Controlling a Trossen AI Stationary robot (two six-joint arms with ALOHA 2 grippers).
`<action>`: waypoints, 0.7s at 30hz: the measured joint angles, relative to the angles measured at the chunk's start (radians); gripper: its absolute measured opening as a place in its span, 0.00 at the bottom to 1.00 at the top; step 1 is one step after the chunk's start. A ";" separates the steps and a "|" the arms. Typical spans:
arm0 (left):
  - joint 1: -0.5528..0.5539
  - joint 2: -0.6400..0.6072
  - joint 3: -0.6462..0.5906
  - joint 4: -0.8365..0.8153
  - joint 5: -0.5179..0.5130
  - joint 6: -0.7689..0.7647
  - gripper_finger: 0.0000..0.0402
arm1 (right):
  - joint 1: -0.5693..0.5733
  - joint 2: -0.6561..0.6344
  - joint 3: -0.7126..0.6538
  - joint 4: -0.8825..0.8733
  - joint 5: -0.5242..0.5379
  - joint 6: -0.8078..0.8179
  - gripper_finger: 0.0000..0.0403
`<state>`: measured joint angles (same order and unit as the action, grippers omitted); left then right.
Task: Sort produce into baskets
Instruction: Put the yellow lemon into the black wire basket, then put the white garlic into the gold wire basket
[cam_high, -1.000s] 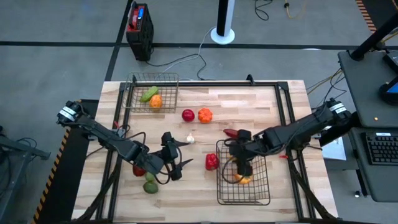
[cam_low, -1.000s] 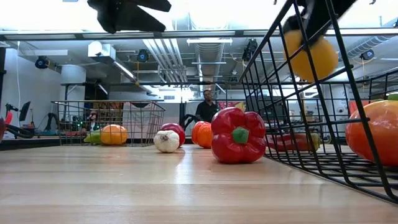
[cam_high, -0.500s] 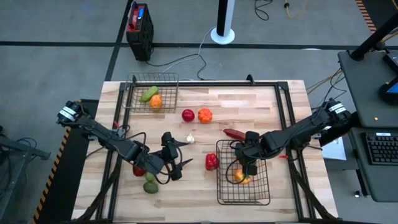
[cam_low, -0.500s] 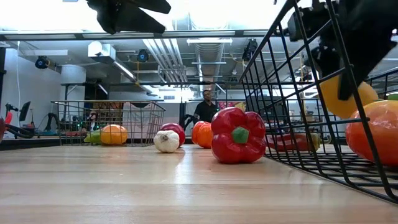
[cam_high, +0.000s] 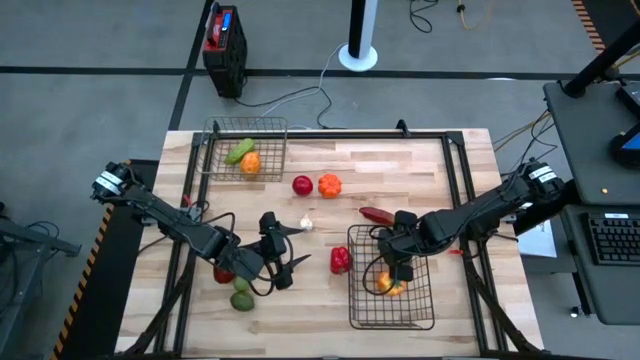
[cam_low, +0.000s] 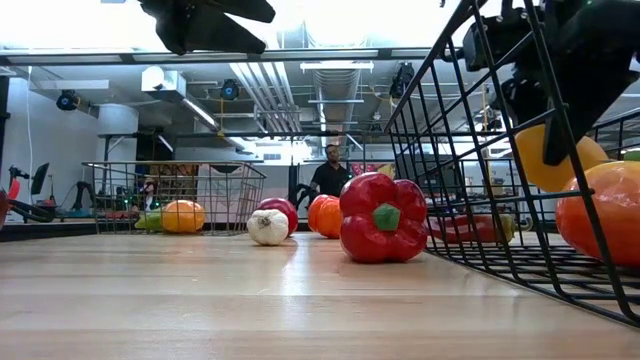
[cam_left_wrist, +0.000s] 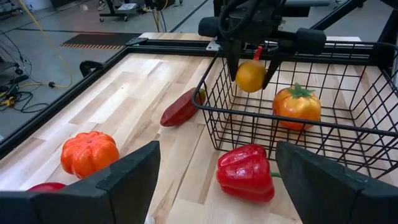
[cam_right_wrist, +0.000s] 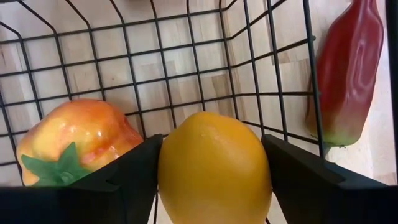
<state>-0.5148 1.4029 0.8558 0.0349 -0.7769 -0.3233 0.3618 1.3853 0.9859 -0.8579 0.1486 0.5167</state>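
My right gripper (cam_high: 392, 272) reaches down into the larger wire basket (cam_high: 425, 300) at the near right and is shut on a yellow lemon (cam_right_wrist: 214, 168). An orange tomato lies on that basket's floor beside the lemon. A red bell pepper (cam_high: 341, 260) and a red chili (cam_high: 375, 214) lie on the table outside it. My left gripper (cam_high: 290, 248) hangs open above the table's near left, with nothing between its fingers. The smaller basket (cam_high: 215, 150) at the far left holds a green piece and an orange piece. My right gripper pinches the lemon between its two fingers, one on each of two opposite sides (cam_right_wrist: 166, 171). The fingers (cam_left_wrist: 233, 59) come from above, pointing steeply down. The lemon (cam_left_wrist: 250, 75) hangs inside the basket, just above its wire floor.
A red round fruit (cam_high: 302, 185), an orange pumpkin (cam_high: 329, 185) and a white garlic (cam_high: 306, 224) lie mid-table. A red piece (cam_high: 224, 273) and a green piece (cam_high: 241, 299) lie under my left arm. Bare wood stretches along the near edge.
My right gripper has gone down into the larger basket with the lemon and tipped more steeply downward. It has then held still. The lemon has sunk from rim height to just above the basket's floor, beside the orange tomato.
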 joint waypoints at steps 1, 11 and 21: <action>0.000 0.000 0.000 0.000 0.000 0.000 0.75 | 0.000 0.000 0.000 0.001 0.000 0.000 0.66; 0.000 0.000 0.000 0.000 0.000 0.000 0.75 | 0.000 0.000 0.000 0.004 0.001 0.007 0.71; 0.000 0.000 0.000 0.000 0.000 -0.017 0.75 | 0.000 -0.002 0.018 0.013 0.001 0.011 0.72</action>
<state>-0.5148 1.4029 0.8558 0.0353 -0.7769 -0.3408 0.3618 1.3836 1.0038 -0.8451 0.1497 0.5282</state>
